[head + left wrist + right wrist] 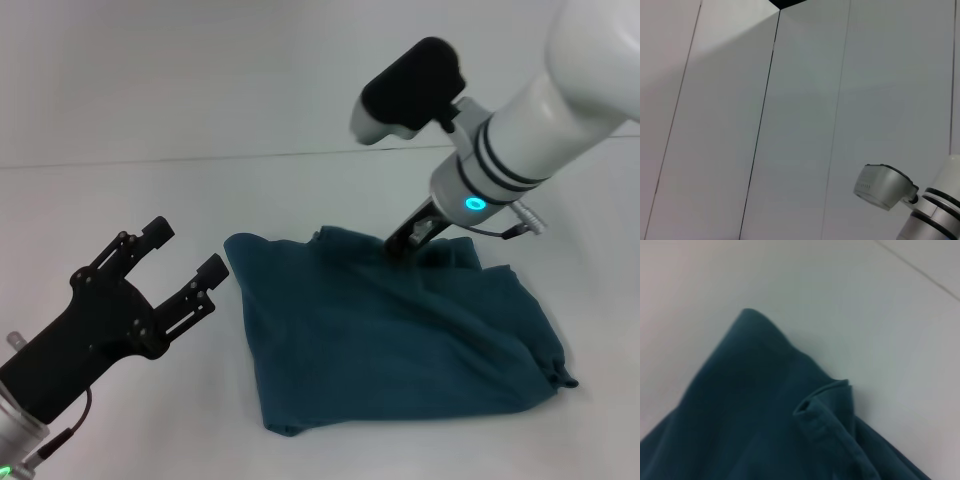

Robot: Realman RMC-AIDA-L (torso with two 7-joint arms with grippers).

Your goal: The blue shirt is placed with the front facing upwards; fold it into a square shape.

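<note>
At about eight o'clock in the head view, nearest the camera, the left gripper [183,252] hangs above the white table [120,200] with its black fingers spread wide and nothing between them, pointing up toward two o'clock. It is just beside the near-left edge of the blue shirt [390,340] without touching it.

The blue shirt lies at the middle of the table, bundled into a rough, rumpled square with its plain teal cloth showing. One rounded corner sits at ten o'clock of the bundle, a small bunched tail of cloth sticks out at four o'clock, and creases run across the right half.

Beyond it, at one o'clock, the right gripper [408,238] comes down at a slant onto the far edge of the shirt. Its dark fingers seem to press into the fold there, though whether they pinch the cloth I cannot tell. The right wrist view looks down on a folded corner of the shirt [755,415] with a stitched hem turned up beside it.

The left wrist view catches only the pale panelled wall [740,125] and part of the right arm [920,210].
</note>
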